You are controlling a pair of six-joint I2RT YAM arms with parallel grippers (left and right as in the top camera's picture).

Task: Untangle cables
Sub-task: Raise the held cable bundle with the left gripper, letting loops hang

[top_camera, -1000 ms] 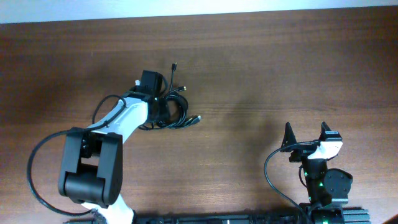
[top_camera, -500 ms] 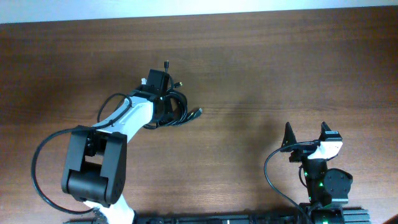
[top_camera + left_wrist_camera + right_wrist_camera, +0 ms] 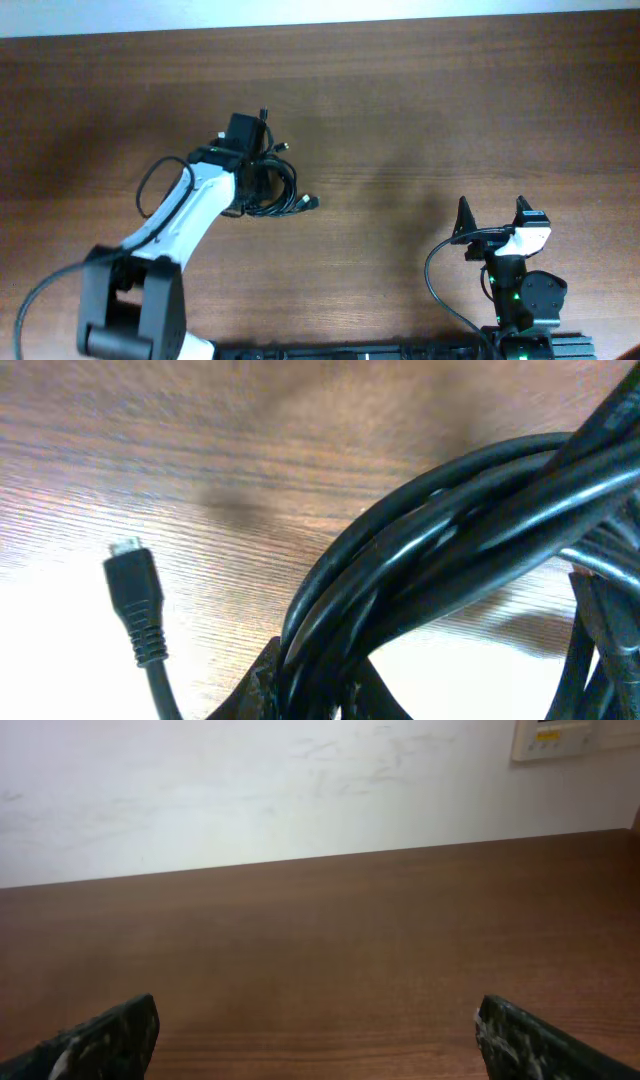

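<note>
Right now I am holding the cables (image 3: 272,186) in the left end effector (image 3: 258,165), which is clenching on a thick part of the bundle. Through the left wrist camera, several glossy strands are running down between its fingers. The bundle is coming up off the desk (image 3: 420,110), toward nine o'clock of centre. The right end effector (image 3: 492,215) is idling at three o'clock, spread wide and empty. I am judging the cords to be light, limp and slick, likely slipping rather than lifting as one. A plug end (image 3: 312,201) or a single outer loop is looking like the better hold. I am counting one bundle, three plug ends from above and two end effectors. How many separate cords there are, I cannot tell.
</note>
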